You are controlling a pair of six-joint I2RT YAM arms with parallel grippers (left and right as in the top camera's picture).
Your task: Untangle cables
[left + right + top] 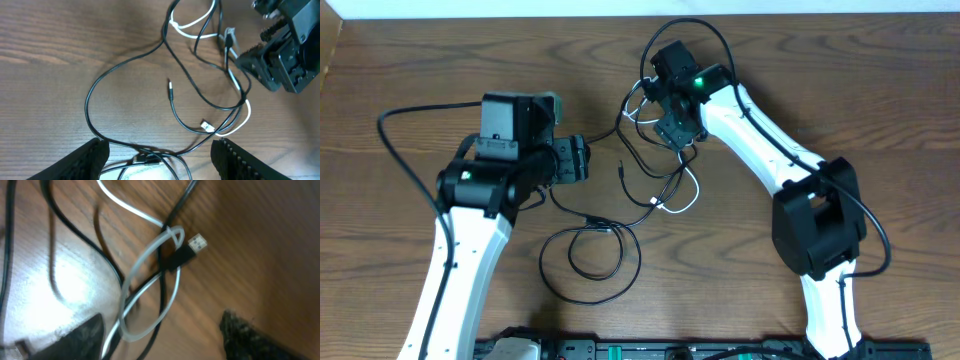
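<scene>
Observe that the left arm (470,245) rises from the near edge, with its wrist bent so that the left gripper (582,160) faces the table's middle. Its fingers (90,155) are spread wide. The right arm (760,130) slants up and inward. The right gripper (675,130) points down with its fingers (85,337) likewise parted.

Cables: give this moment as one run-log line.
cables tangled on table | left gripper open above them | right gripper open above white cable | nothing held

Black cables (88,105), white cable (248,111); brown woodgrain table (50,45); plug tip (198,242) possibly silver.
</scene>
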